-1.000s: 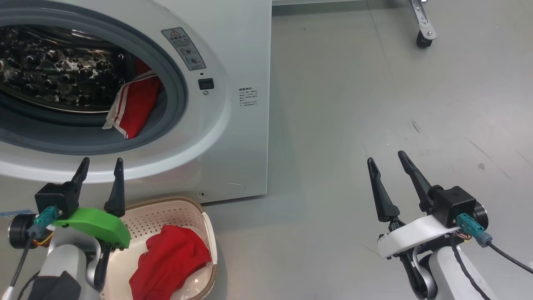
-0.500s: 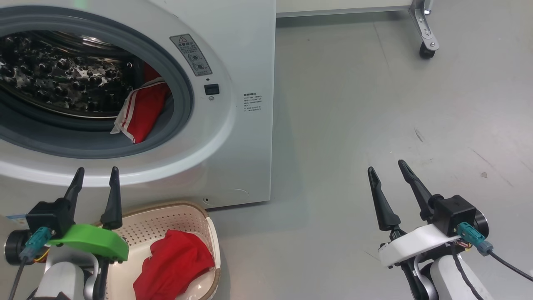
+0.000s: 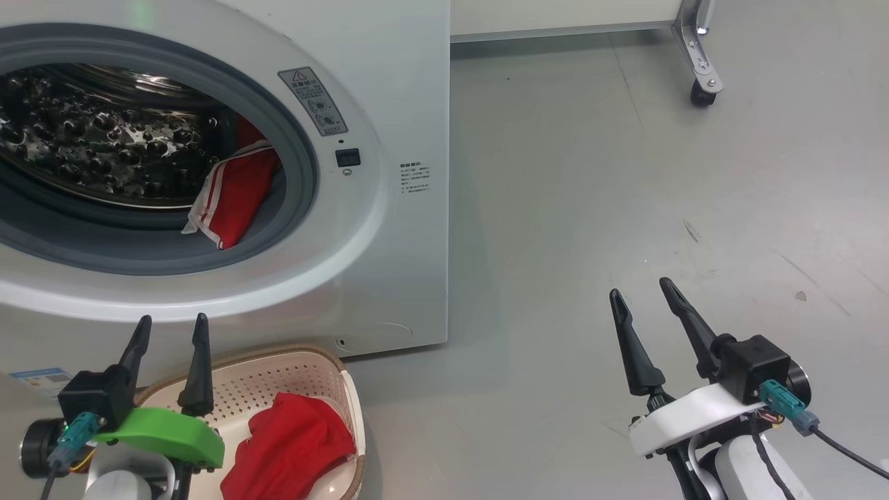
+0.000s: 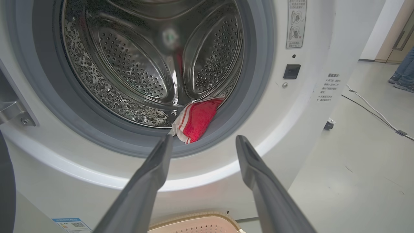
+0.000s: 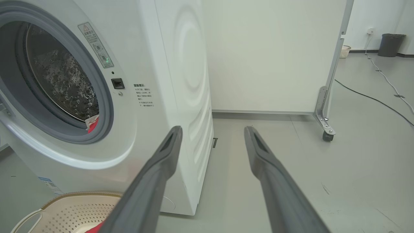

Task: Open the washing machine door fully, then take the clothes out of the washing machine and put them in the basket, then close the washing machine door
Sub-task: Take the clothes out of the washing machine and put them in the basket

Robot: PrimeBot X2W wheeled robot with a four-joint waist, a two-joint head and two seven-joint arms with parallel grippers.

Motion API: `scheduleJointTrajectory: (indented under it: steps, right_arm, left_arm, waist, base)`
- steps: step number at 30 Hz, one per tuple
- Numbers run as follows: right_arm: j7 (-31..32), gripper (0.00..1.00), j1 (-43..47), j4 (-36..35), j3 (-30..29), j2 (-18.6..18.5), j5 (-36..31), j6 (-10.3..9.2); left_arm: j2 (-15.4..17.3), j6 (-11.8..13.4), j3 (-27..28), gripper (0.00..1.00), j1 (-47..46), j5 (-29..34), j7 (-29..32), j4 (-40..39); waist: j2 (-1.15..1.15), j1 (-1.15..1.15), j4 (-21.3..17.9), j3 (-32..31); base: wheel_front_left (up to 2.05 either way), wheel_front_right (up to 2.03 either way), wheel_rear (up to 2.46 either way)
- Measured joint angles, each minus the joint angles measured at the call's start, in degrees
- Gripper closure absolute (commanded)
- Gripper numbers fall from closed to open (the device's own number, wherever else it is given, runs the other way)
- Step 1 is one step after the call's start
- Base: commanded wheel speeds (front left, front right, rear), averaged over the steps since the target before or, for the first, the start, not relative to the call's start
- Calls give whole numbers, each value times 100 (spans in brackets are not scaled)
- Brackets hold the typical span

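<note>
Nearest, at 7 o'clock: left gripper (image 3: 172,321), fingers spread, empty, by the basket (image 3: 305,351) holding a red garment (image 3: 292,437). At 4 o'clock: right gripper (image 3: 640,288), likewise spread and empty, over the floor (image 3: 555,208). Farther, at 10 o'clock: washing machine (image 3: 410,104), striped red garment (image 3: 236,198) lying against the gasket (image 3: 300,173).

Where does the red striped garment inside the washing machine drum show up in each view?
Head view: garment upper left of centre, at the right edge of the washing machine opening.
Left wrist view: garment near the centre, low in the opening.
Right wrist view: a red sliver of garment at left, on the opening's lower edge.
Shared landmark: the black latch socket right of the opening.
</note>
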Motion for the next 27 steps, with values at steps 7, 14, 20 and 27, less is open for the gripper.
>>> scheduleJointTrajectory:
  steps: [7, 14, 20, 27]
  right_arm:
    - [0, 0, 43, 0, -1, 2, -16, 42]
    - [0, 0, 51, 0, 0, 9, -18, 62]
    - [0, 0, 52, -2, 0, 12, -19, 90]
    - [0, 0, 52, -3, -8, 22, -35, 92]
  left_arm:
    - [-49, 98, 100, 0, 93, 1, 0, -109]
    - [-79, 170, 145, 0, 135, 3, 0, -221]
    - [-112, 172, 144, 0, 204, 47, 0, -296]
    - [-148, 175, 154, 0, 207, 47, 0, -349]
  waist:
    - [0, 0, -25, -39]
    - [0, 0, -20, -41]
    - [0, 0, 3, -23]
    - [0, 0, 21, 5]
  base:
    - [0, 0, 0]
    - [0, 0, 0]
    - [0, 0, 0]
    - [0, 0, 0]
